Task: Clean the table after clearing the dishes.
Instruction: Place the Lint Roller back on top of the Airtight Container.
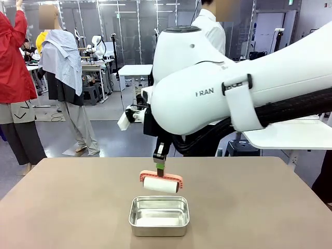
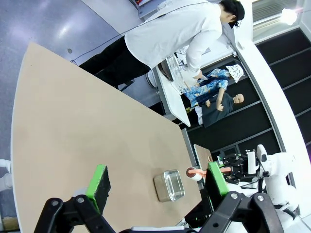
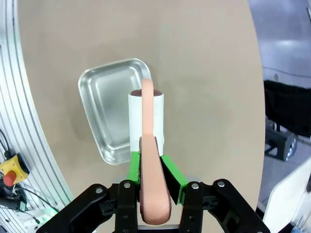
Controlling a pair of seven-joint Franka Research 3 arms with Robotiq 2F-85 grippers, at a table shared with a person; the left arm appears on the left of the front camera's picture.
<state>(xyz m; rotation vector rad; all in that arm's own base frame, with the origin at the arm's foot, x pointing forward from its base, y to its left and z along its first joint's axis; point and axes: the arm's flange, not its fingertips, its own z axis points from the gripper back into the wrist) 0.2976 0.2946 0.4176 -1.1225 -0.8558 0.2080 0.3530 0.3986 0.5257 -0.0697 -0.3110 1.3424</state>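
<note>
The taupe table [image 1: 78, 207] has a bare top around a steel pan. The dishes are out of view. My right gripper [image 1: 160, 165] hangs over the table's middle, shut on the salmon-pink handle of a lint roller [image 1: 161, 184] whose white roll hovers just above the pan's far rim. In the right wrist view the green pads of that gripper [image 3: 150, 165] clamp the roller [image 3: 146, 116] handle, with the table [image 3: 194, 73] below. My left gripper [image 2: 156, 167] is open and holds nothing, high over the table [image 2: 73, 121], far from the roller [image 2: 194, 173].
The small steel pan [image 1: 158, 215] [image 2: 169, 185] [image 3: 109, 111] sits near the table's front edge. A person in a white shirt [image 2: 170, 39] bends over a white-topped table [image 2: 172, 92] beyond the far side. The right arm's bulk [image 1: 233, 88] spans the right half.
</note>
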